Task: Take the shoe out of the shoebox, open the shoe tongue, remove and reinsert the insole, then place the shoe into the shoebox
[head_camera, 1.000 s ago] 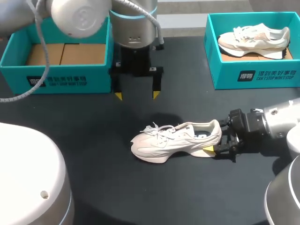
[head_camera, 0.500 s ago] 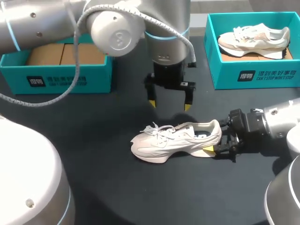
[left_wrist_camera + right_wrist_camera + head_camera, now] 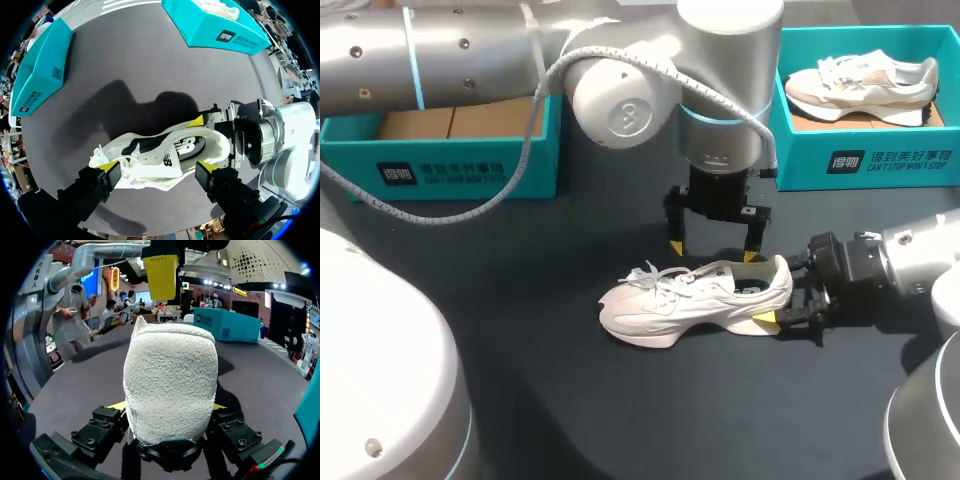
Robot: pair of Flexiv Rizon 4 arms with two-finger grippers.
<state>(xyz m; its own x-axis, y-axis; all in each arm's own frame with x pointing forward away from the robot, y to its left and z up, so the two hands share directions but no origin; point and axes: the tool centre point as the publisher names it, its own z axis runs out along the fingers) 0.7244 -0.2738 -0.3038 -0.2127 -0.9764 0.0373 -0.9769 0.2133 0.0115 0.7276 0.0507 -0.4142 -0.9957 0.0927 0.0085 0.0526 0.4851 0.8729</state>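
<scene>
Right end effector (image 3: 170,407): clamped on the heel of the shoe (image 3: 170,375), yellow edges pressed to both sides. Shoe on its sole on the bench (image 3: 520,300), toe pointing away from that grip.

Left end effector (image 3: 156,166): fingers apart, hanging just above the shoe's mouth, touching nothing.

Step in hand, by judgement: opening the tongue. Best to keep the heel clamp firm as an anchor, lower the left fingers ahead of the collar, catch the tongue's edge rather than the laces, and pull toward the toe.

Right wrist view: proof of the two-sided heel hold; head view shows one yellow tip only. Left wrist view: dark insole inside the opening, glimpsed in the head view too. Head view: empty shoebox (image 3: 460,165), well beyond the left end effector.
</scene>
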